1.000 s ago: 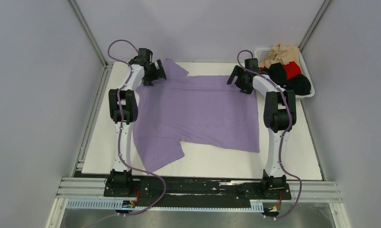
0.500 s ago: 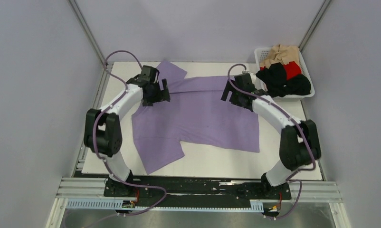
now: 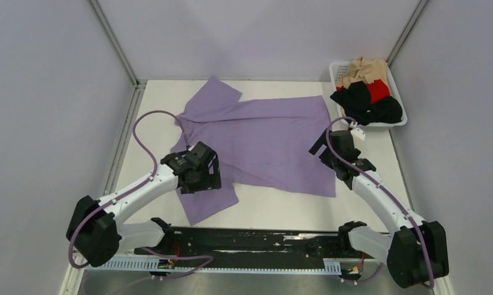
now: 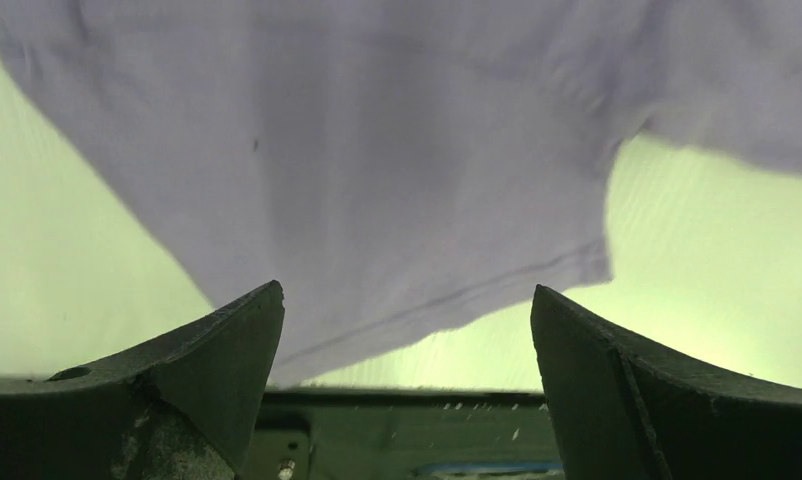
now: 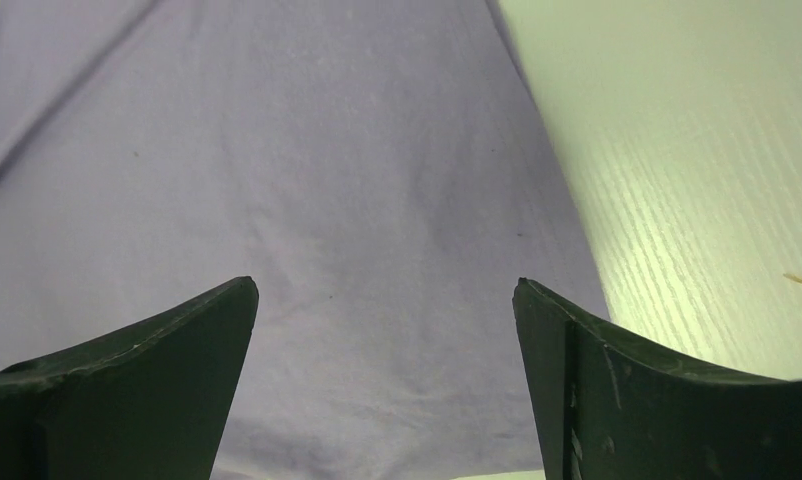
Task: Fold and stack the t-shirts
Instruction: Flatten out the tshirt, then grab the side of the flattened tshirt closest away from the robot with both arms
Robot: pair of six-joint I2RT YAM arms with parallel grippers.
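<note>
At table centre the lavender t-shirt [image 3: 262,141] lies flat & sideways: sleeves toward 9 o'clock, hem toward 3, approx. squared to the table [image 3: 367,206] edges, so it reads as spread out ready for a first fold. No fold is made yet, by the look of it.

Left gripper [image 3: 201,175] hangs at about 8 o'clock over the near sleeve [image 3: 210,203]. Its fingers [image 4: 207,360] are spread to full width w/ only sleeve cloth below the gap and nothing pinched. Right gripper [image 3: 331,150] sits at about 3 o'clock over the middle of the hem, also gaping wide and empty, w/ the cloth edge and bare table both showing under it.

Two arms at opposite ends of the shirt probably means a paired pinch there, then a carry toward 12. Whether either tip touches the cloth, I can't tell.

At 1–2 o'clock the white basket [image 3: 399,123] keeps the black shirt [image 3: 364,101], red shirt [image 3: 378,91] & tan shirt [image 3: 364,70] bunched, well apart from the work area, likely waiting their turn.
</note>
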